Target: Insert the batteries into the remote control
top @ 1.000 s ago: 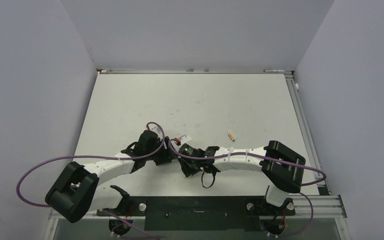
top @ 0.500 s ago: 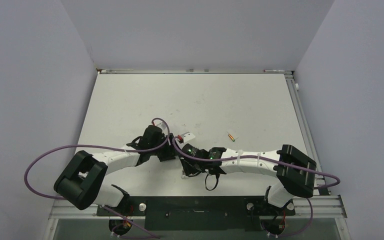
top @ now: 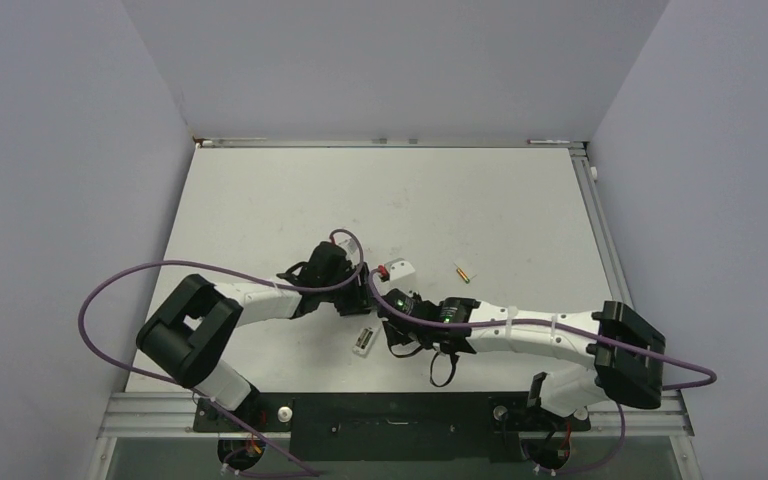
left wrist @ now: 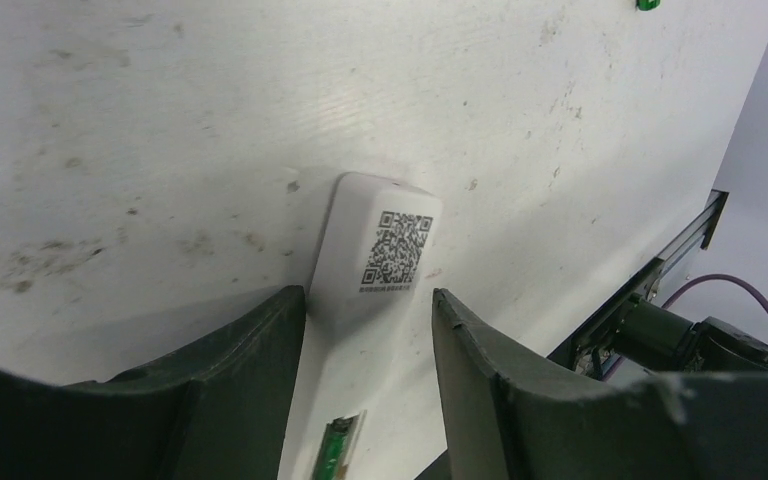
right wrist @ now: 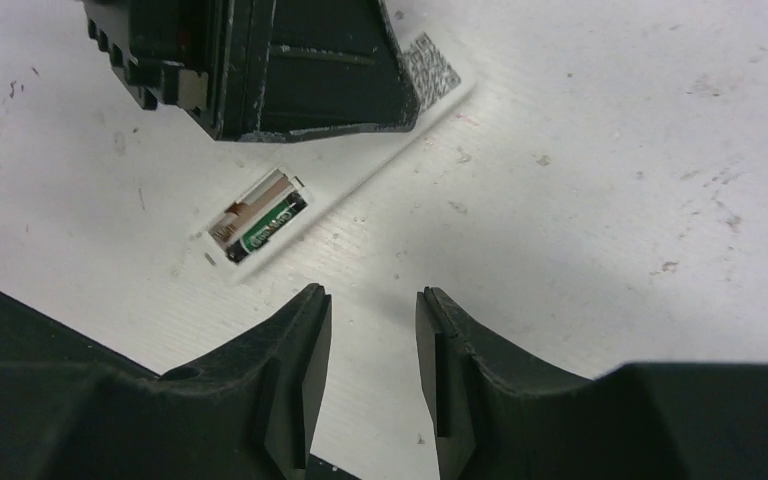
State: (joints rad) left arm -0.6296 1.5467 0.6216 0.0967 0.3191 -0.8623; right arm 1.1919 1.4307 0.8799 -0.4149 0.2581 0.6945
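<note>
The white remote control (top: 363,340) lies face down near the table's front, QR label up (left wrist: 397,245). Its battery bay is open at one end. A blackish, green-labelled battery (right wrist: 272,222) sits in one slot; the slot beside it shows only a metal contact. My left gripper (left wrist: 368,295) straddles the remote's middle across its width, fingers against its sides; it also shows in the top view (top: 357,304). My right gripper (right wrist: 372,292) is open and empty, just off the bay end (top: 392,338). The copper-gold battery (top: 462,271) lies loose on the table to the right.
The table (top: 290,200) is white with scuff marks. Purple cables loop from both arms, one out over the left edge (top: 90,300). The black base rail (top: 390,412) runs along the near edge. Grey walls close in the sides and back.
Both arms have shifted to the right. The right gripper has drawn back from the remote, whose bay end now shows in the top view. The copper-gold battery has not moved.
</note>
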